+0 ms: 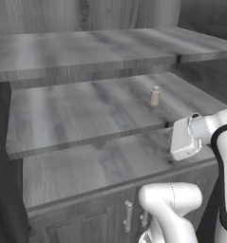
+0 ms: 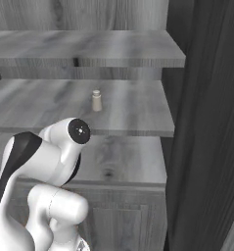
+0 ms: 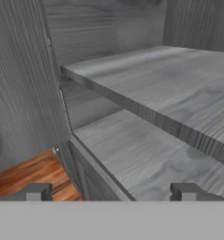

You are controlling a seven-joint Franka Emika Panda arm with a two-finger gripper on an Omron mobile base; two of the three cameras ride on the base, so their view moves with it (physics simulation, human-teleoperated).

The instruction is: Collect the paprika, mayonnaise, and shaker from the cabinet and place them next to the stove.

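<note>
Gripper spread wide, nothing between the two dark fingertips, which rise far apart at the bottom of the hand view; aimed along the lower shelves of the cabinet toward its left inner wall; a patch of orange-brown wooden floor seen past the left fingertip; no jar or bottle near the tips. In the left base view, white hand housing held out in front of the lowest shelf edge, at the right side of the cabinet, above the lower grey drawers with their metal handles. Shaker upright on the middle shelf, toward its right half, well apart from the hand and higher than it; beige tapered body, greyish rounded top; alone on that plank. Same shaker in the right base view, standing near the middle of the middle shelf, above and behind the white elbow joint; cabinet planks grey wood-grain, three wide levels stacked; dark side panel of the cabinet at the right.
</note>
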